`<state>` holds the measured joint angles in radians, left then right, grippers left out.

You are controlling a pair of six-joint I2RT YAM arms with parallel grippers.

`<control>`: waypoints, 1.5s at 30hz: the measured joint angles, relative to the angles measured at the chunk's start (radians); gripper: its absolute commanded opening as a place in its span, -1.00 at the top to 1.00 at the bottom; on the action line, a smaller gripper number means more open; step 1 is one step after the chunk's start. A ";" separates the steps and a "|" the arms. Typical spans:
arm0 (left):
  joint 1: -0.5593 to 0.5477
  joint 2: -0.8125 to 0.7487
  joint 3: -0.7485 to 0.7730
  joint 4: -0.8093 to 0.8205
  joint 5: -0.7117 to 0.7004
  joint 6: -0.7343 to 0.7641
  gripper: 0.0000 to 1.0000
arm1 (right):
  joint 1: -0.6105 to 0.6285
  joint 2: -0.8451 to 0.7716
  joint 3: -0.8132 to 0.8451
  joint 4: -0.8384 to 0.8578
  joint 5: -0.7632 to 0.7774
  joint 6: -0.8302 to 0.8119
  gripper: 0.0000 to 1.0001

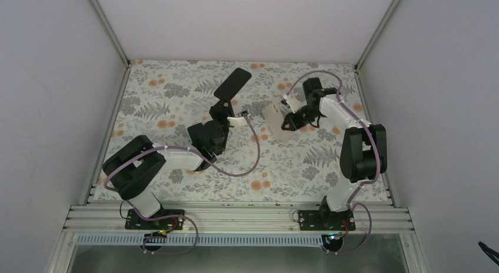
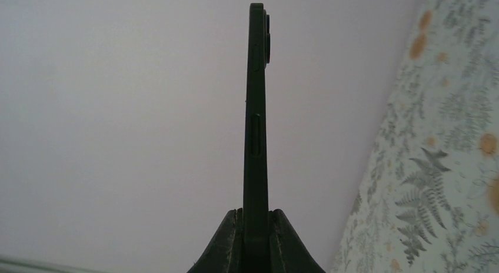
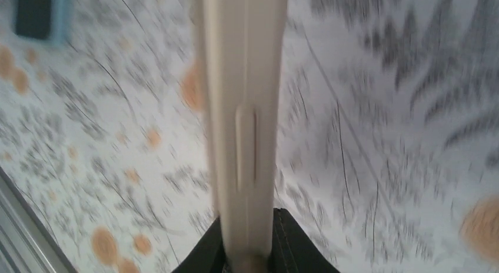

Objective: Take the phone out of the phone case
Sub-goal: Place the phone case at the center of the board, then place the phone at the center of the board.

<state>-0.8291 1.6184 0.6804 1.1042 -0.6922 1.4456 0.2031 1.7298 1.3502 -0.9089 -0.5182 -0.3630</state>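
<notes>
The black phone (image 1: 232,85) is out of its case and tilts up above the floral table, with my left gripper (image 1: 222,108) shut on its lower end. In the left wrist view the phone (image 2: 256,108) stands edge-on, both fingers of the left gripper (image 2: 256,232) pressed on it. The cream phone case (image 1: 275,117) hangs low over the table to the right of the phone and apart from it. My right gripper (image 1: 289,121) grips its right end. In the blurred right wrist view the case (image 3: 244,108) runs up from between the fingers of the right gripper (image 3: 247,243).
White walls (image 1: 65,79) close in the floral table (image 1: 176,90) on the left, back and right. An aluminium rail (image 1: 235,217) carries both arm bases at the near edge. Purple cables (image 1: 235,170) loop off the left arm over the cloth.
</notes>
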 measured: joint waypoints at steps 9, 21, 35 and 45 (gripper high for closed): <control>-0.039 0.166 0.038 -0.028 -0.007 0.006 0.95 | -0.155 0.032 -0.121 -0.070 0.088 -0.082 0.44; -0.087 0.274 0.097 -0.128 -0.001 -0.051 0.95 | -0.212 -0.035 -0.140 -0.023 0.327 -0.083 -0.37; -0.142 0.312 0.130 -0.436 0.081 -0.175 0.95 | -0.212 -0.333 -0.139 0.008 0.400 -0.101 -0.44; -0.194 0.343 0.216 -0.587 0.100 -0.257 0.59 | -0.212 -0.404 -0.134 -0.025 0.382 -0.110 -0.53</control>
<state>-1.0229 1.9610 0.8963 0.5167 -0.5919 1.1885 -0.0090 1.3262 1.2167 -0.9340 -0.1364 -0.4728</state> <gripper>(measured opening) 0.084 0.743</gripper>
